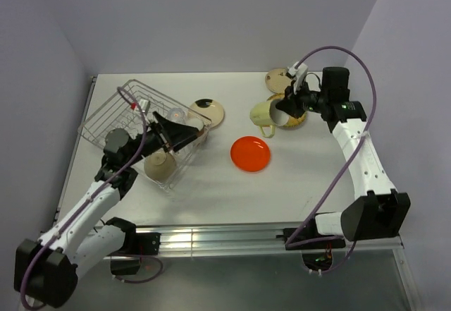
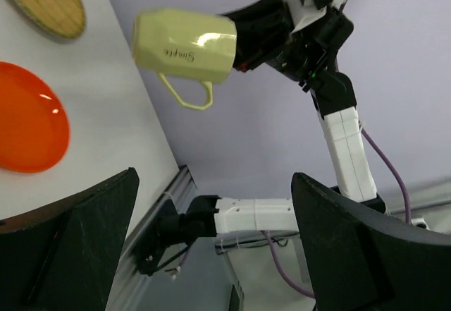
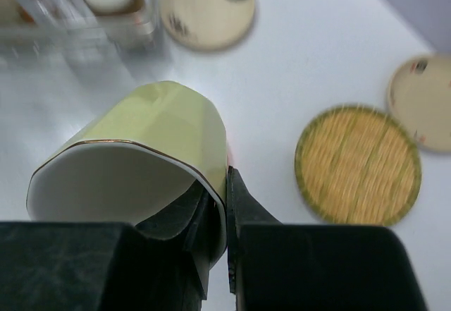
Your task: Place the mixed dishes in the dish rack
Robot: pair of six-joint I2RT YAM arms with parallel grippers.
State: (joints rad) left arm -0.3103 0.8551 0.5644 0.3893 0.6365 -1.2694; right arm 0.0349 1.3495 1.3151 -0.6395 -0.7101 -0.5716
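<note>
Because the right gripper (image 3: 225, 187) pinches the wall of the pale yellow mug (image 3: 151, 131) with one finger inside the mouth and one outside, the mug hangs on its side in the air, clear of the table (image 1: 211, 191). I think this grip is chosen so that the mug can travel above the other dishes without touching them. It is over the far right part of the table, near the tan woven-look plate (image 3: 358, 164) and well apart from the dish rack (image 1: 106, 113), which stands at the left. The left gripper (image 1: 180, 133) is wide open and holds nothing; it is moving above the rack, perhaps to take over the mug. The mug has flat facets on its sides, a thin dark line along the rim, a white inside, a small script word on one facet and a loop handle. The orange round plate (image 1: 250, 154) lies flat between mug and rack.
</note>
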